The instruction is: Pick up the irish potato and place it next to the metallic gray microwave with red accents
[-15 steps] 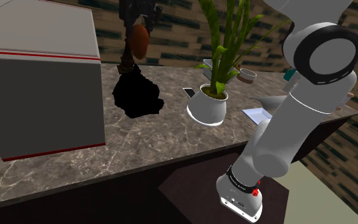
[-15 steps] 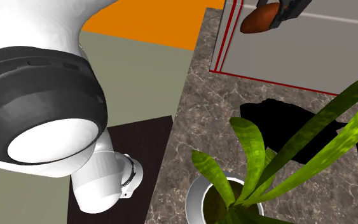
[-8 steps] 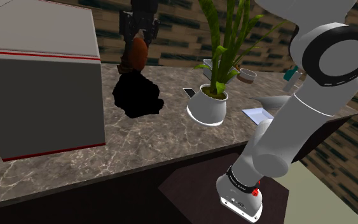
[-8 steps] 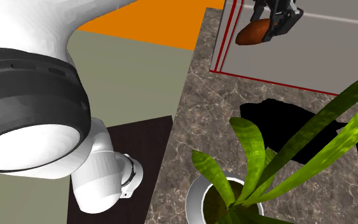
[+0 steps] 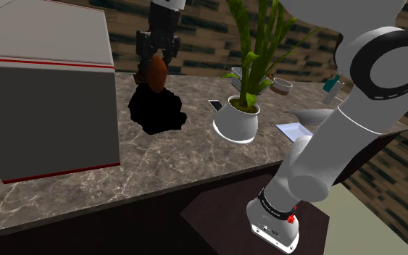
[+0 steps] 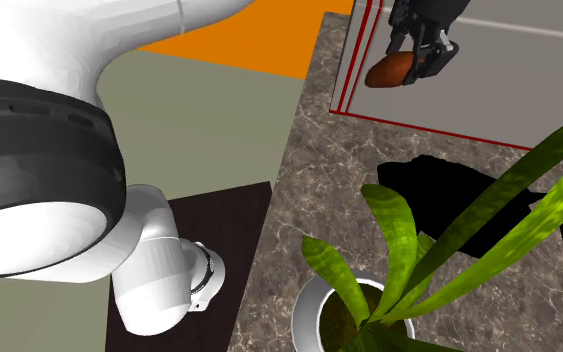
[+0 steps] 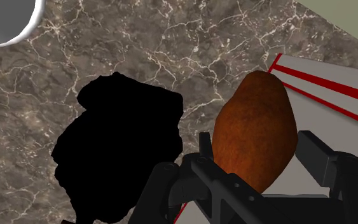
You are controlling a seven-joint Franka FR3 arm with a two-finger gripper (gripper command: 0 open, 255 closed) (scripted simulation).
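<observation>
The reddish-brown potato point(image 5: 156, 72) hangs in the air, clasped by my black gripper point(image 5: 156, 64), which is shut on it. It sits just beside the far corner of the grey microwave point(image 5: 43, 94) with red stripes, above the marble counter point(image 5: 195, 156). From the second exterior view the potato point(image 6: 389, 69) and gripper point(image 6: 409, 62) hover over the microwave's point(image 6: 469, 85) red-edged corner. In the wrist view the potato point(image 7: 255, 130) stands between the fingers point(image 7: 199, 175), with the microwave point(image 7: 336, 111) beside it.
A pure black irregular shape point(image 5: 156, 110) lies on the counter under the gripper. A white pot with a green plant point(image 5: 240, 116) stands to the shoulder view's right of it. Small items point(image 5: 283, 85) and a white sheet point(image 5: 296, 130) lie further right. The counter's front edge point(image 5: 159, 192) drops to the stand.
The gripper has lowered with the potato toward the counter beside the microwave, and the hand has turned more upright. The arm's elbow has shifted slightly.
</observation>
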